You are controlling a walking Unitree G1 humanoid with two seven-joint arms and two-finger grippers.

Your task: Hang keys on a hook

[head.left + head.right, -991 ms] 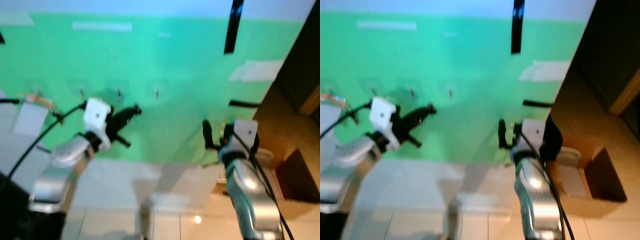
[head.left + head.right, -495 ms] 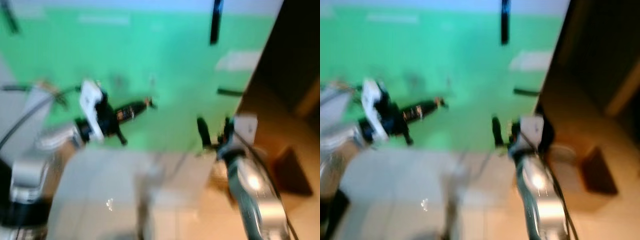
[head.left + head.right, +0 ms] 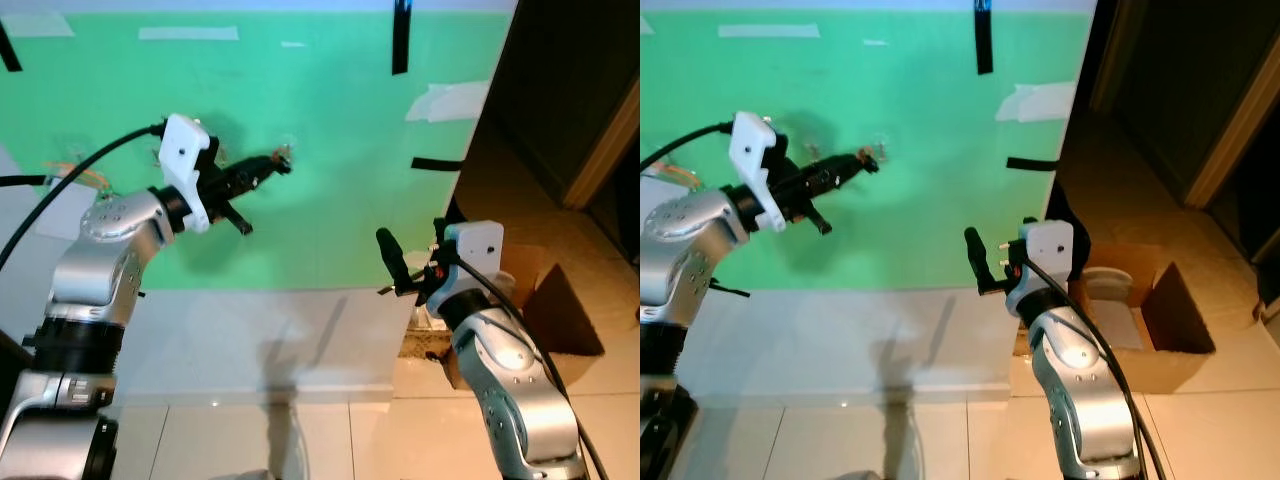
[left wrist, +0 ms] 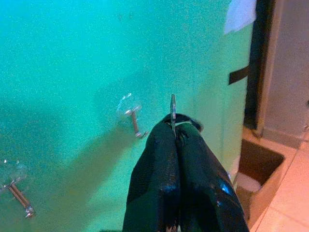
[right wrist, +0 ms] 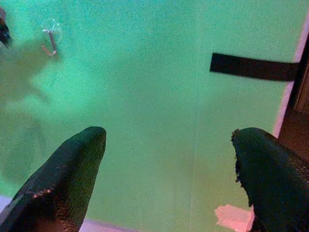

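The jaws of the left gripper [image 4: 175,137] are pressed together, pinching the keys' ring [image 4: 173,112] edge-on just beside a clear wall hook [image 4: 133,120]; its peg slants out of the green wall [image 3: 330,130]. Bare wall surrounds it. The right gripper [image 5: 169,159], jaws spread, hangs well apart.

No readable text, label, brand, number or sign can be made out on any surface in these views.

Bare green wall [image 4: 63,48] around hook [image 4: 133,121]; left claw [image 4: 174,126] just beside it
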